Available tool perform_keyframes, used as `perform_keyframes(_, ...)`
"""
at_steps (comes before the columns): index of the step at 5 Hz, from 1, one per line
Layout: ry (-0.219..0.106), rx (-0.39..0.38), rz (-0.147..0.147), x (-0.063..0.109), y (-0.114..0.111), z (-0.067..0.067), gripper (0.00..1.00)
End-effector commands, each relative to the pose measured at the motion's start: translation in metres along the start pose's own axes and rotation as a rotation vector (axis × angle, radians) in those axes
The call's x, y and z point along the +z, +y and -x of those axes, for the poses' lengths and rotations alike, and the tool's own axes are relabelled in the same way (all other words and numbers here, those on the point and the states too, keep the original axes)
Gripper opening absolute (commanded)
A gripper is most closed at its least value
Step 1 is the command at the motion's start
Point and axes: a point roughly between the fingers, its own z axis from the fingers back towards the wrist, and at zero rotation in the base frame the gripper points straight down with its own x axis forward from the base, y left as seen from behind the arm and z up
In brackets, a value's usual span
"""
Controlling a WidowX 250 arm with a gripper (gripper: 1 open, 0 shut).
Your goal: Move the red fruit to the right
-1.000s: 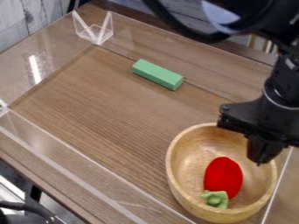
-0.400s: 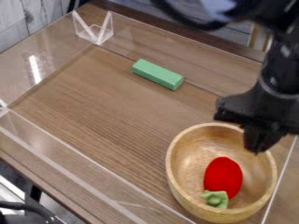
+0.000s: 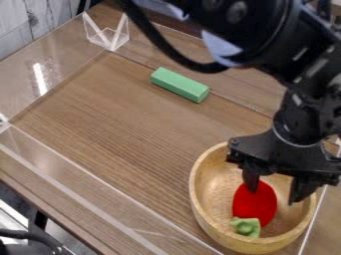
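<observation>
Presently, findings as follows.
Step in hand: reaching for the grasp. My claw (image 3: 276, 182) points steeply down into the wooden bowl (image 3: 210, 189), directly over the red fruit (image 3: 254, 203).
Claw state: jaws parted, one finger to each side above the fruit's upper end. Nothing is gripped; I cannot tell whether a fingertip touches the fruit.
Red fruit, location: lying in the bowl at the near right of the surface, red body toward the far side, green leafy cap (image 3: 246, 228) toward the near rim.
Progress, judged: carry to the right not yet begun; fruit sits in the bowl.
Next move, judged: sink a little further so the fingers straddle the fruit's body, close on it, then lift clear of the bowl rim before any travel to the right. The rounded skin could slip if pinched too near the top.
Surface: wood-grain top (image 3: 120, 125) bounded by a low clear wall (image 3: 54, 70); a flat green block (image 3: 178, 85) lies toward the far side, well apart from the bowl.
Room: little visible beyond the wall; black cables (image 3: 200, 40) hang overhead at the far edge.
</observation>
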Motion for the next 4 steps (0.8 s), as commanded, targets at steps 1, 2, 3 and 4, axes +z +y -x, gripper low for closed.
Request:
perform_keyframes(1, -0.043, -0.039, 0.041, 0.028, 0.007, -0.012, 0.00)
perform_keyframes(2, -0.096, -0.101, 0.084, 0.062, 0.018, -0.038, 0.00)
perform_keyframes(3, -0.082, -0.121, 0.083, 0.044, 0.010, -0.028, 1.00)
perform_keyframes(4, -0.044, -0.157, 0.072, 0.023, 0.004, -0.004, 1.00)
